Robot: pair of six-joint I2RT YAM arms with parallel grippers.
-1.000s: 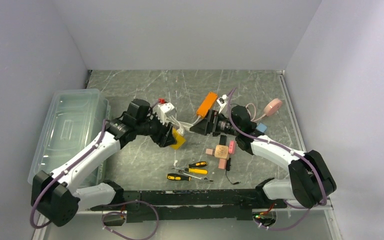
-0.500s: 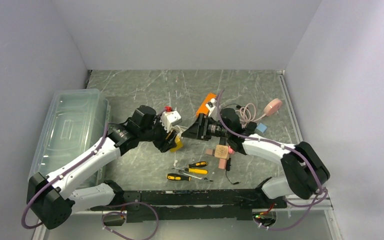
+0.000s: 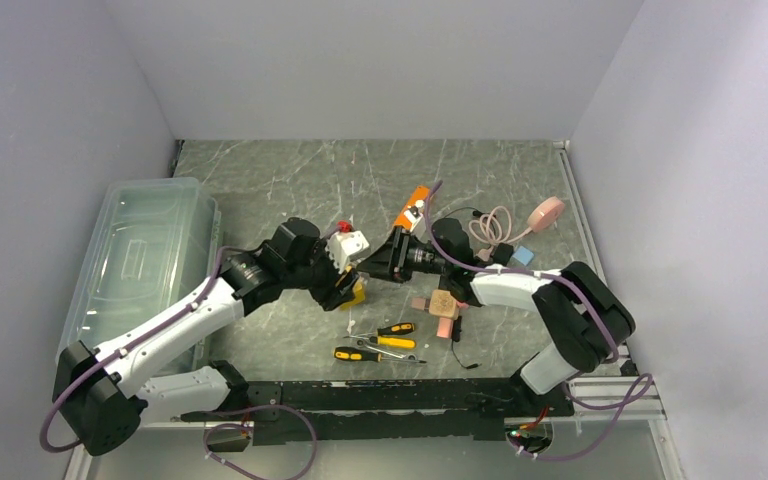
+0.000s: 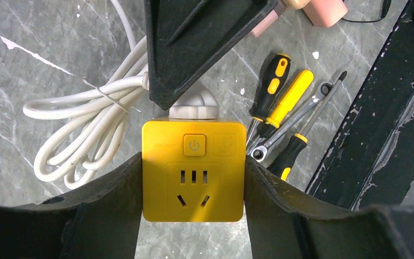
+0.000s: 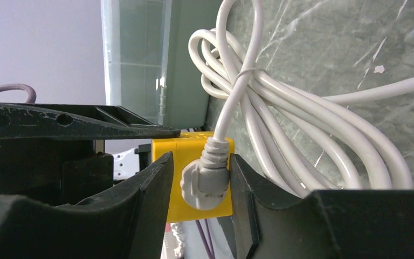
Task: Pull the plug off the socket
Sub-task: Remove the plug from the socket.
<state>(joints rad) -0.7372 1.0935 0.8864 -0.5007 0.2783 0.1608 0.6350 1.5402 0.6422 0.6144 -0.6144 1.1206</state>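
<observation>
Grey plug (image 5: 207, 183) between right fingers (image 5: 280, 216)

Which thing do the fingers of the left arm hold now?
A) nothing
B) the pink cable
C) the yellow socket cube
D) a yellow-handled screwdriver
C: in the left wrist view, the left fingers press against both sides of the yellow socket cube.

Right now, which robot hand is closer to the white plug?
Right. The right gripper straddles the white plug, one finger on either side; the left gripper grips the yellow socket that the plug sits in.
</observation>
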